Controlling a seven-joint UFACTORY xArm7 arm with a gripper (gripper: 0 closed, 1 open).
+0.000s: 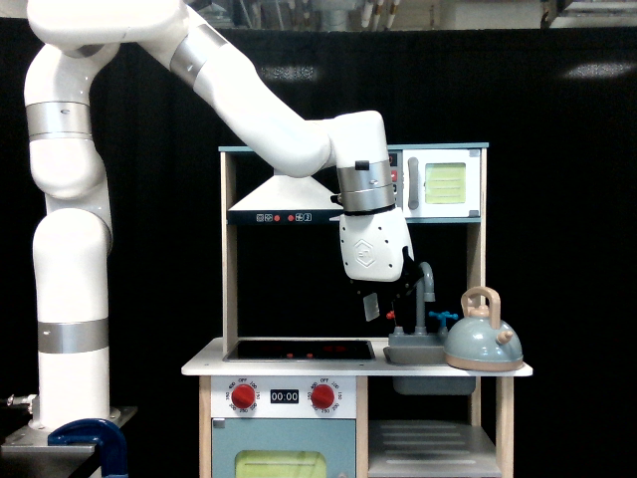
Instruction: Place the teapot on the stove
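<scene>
the teapot (483, 338) is seen upright on the white counter (204, 365) at the exterior view's right end, just beside the grey sink (416, 353). the stove (299, 350) is set left of the sink. the gripper (381, 304) is held above the stove's right edge; its jaws are wide open.

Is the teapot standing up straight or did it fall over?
Standing up straight. The teapot sits flat on its wooden base on the counter beside the sink, with its looped handle pointing up.
</scene>
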